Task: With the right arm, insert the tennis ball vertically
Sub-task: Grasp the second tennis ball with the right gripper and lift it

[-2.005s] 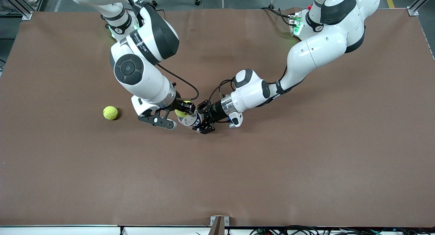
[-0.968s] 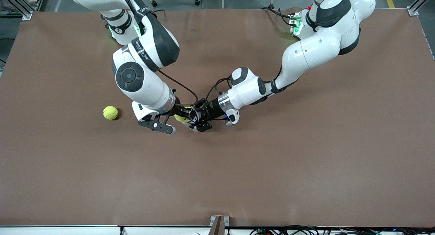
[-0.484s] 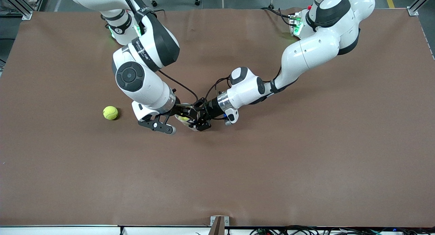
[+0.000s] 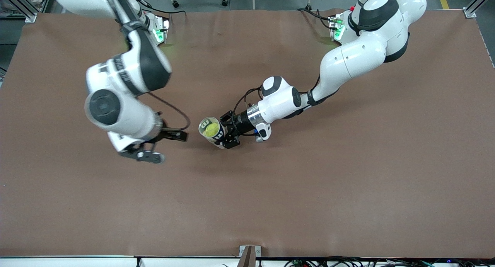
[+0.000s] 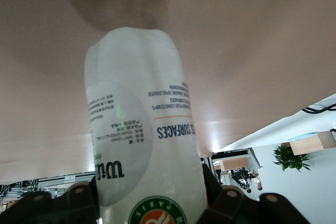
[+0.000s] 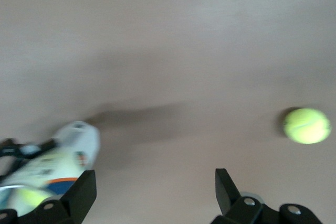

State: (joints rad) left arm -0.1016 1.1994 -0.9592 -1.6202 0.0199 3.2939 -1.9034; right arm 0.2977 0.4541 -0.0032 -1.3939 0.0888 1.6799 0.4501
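Spread wide with nothing between them, the right gripper's (image 4: 162, 146) jaws hang over the table (image 4: 348, 189), while the tennis ball (image 4: 212, 130) sits inside the clear tube (image 4: 210, 130) clamped by the left gripper (image 4: 226, 135).

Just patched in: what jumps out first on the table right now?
The clear tennis ball can near the table's middle, gripped by the left gripper, with a yellow tennis ball inside its open mouth. The right gripper hangs open and empty over the table beside the can, toward the right arm's end. A second tennis ball lies loose on the table, seen from the right wrist.
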